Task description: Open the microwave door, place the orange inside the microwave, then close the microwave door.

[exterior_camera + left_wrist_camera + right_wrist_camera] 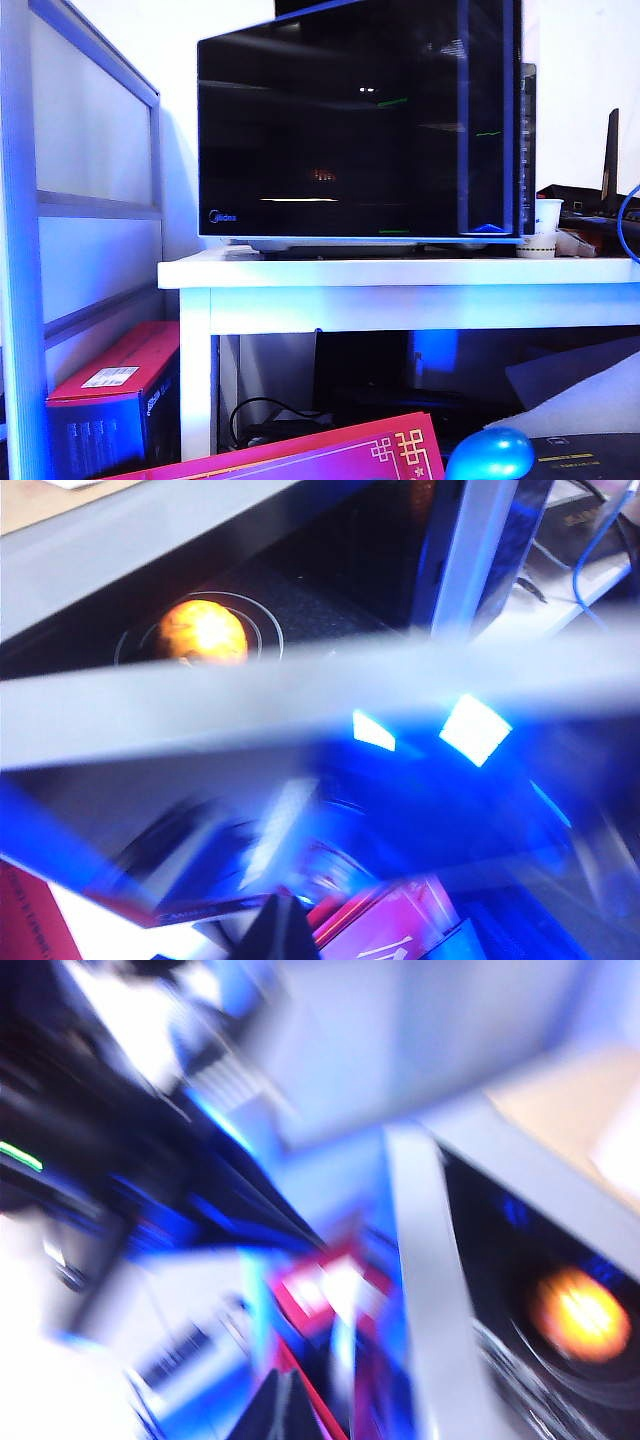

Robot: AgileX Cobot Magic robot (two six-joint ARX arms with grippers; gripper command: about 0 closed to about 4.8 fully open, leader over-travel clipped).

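The black microwave stands on a white table. Its glossy door covers the front, with the handle bar on the right side. That side looks nearer the camera, so the door is ajar. The orange sits lit on the round glass turntable inside, and the blurred right wrist view shows the orange too. My left gripper and right gripper are dark tips pressed together with nothing between them. Both are raised, close to the microwave, and neither shows in the exterior view.
A glossy blue egg-shaped thing and a red patterned sheet lie low at the front. A red box sits under the table at the left beside a framed panel. A paper cup stands right of the microwave.
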